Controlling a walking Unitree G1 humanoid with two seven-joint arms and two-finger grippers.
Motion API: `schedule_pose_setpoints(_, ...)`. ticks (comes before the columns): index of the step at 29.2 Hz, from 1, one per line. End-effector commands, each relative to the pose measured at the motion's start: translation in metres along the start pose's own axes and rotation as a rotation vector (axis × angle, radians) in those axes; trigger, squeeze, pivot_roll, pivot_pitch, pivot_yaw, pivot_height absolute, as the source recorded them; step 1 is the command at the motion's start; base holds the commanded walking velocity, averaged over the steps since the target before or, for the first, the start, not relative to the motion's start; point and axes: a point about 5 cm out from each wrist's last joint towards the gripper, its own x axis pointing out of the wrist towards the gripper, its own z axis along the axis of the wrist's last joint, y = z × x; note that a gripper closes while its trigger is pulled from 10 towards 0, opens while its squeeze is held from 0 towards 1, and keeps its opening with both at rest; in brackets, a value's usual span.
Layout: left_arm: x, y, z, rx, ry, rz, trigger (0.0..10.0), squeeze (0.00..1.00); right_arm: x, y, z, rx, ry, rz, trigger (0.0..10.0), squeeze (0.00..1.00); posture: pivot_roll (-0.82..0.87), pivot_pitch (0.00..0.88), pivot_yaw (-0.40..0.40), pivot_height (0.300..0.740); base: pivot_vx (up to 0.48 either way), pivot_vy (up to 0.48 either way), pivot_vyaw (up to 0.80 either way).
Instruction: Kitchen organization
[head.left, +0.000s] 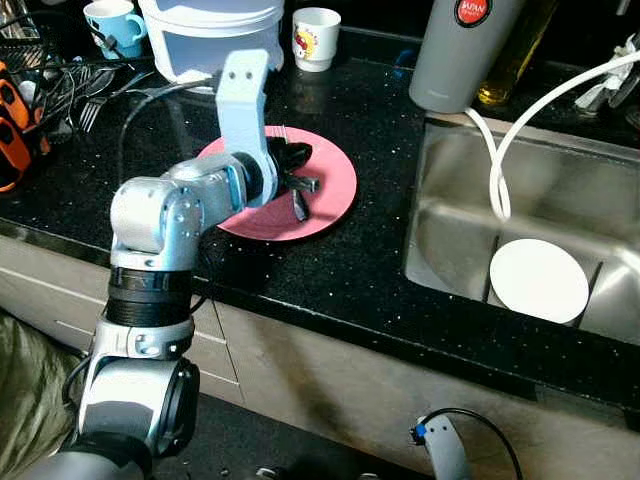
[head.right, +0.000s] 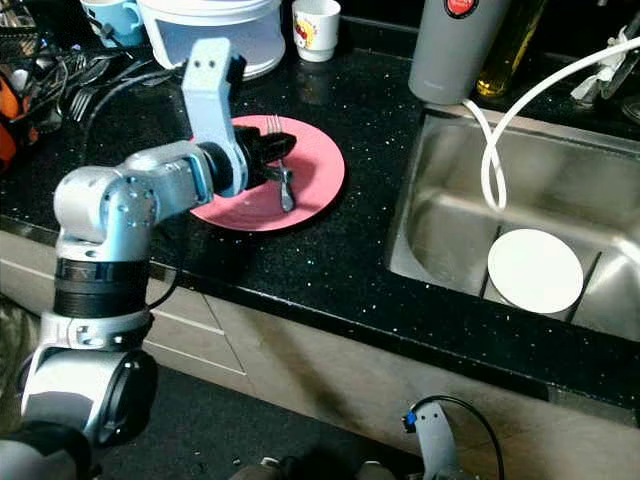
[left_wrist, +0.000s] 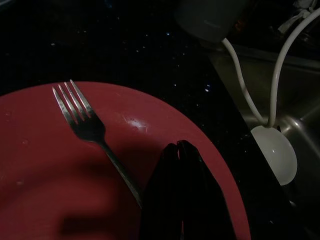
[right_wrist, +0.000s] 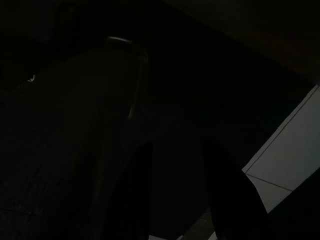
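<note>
Pink plate (head.left: 330, 195) on a black counter (head.left: 340, 270) with tiny white speckles. Silver fork (left_wrist: 87, 125). White plate (head.left: 538, 280) in the steel-grey sink (head.left: 450, 230), white hose (head.left: 500, 150), grey jug (head.left: 460, 50) with a red label, blue mug (head.left: 112, 22), white cup (head.left: 316, 38) with a cartoon print.

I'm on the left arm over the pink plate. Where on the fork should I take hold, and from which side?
Take the fork by its handle, not the tines. It lies flat on the pink plate, tines pointing away from the left tool, whose fingers are together beside the handle. Come from above, fingers opened across the thin shaft; its low, flat pose leaves little to catch from the side.
</note>
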Motion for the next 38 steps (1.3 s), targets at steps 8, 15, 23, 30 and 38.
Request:
schedule_pose_setpoints(8,0.005,0.025,0.001,0.057,0.013,0.333,10.0,1.00,0.000,-0.003,0.000,-0.002,0.002,-0.013,10.0,0.00,0.07,0.176,-0.038,0.740,0.000,0.000,0.00)
schedule_pose_setpoints(15,0.016,0.039,-0.007,0.037,0.061,0.500,10.0,1.00,0.000,-0.003,0.000,-0.004,0.001,-0.013,10.0,0.00,0.06,0.177,-0.036,0.740,0.000,0.000,0.00)
schedule_pose_setpoints(23,0.033,0.025,0.008,0.070,-0.010,0.497,10.0,1.00,0.000,-0.002,0.000,-0.001,0.001,-0.013,10.0,0.00,0.06,0.182,-0.032,0.740,0.000,0.000,0.00)
schedule_pose_setpoints(30,0.047,-0.002,0.022,0.081,-0.071,0.398,10.0,0.69,0.000,-0.002,-0.001,-0.003,0.003,-0.011,10.0,0.00,0.06,0.186,-0.029,0.740,0.000,0.000,0.00)
schedule_pose_setpoints(38,0.062,-0.017,-0.001,0.001,0.036,0.357,10.0,0.00,0.000,-0.001,-0.001,0.001,0.003,-0.011,10.0,0.00,0.06,0.189,-0.023,0.740,0.000,0.000,0.00)
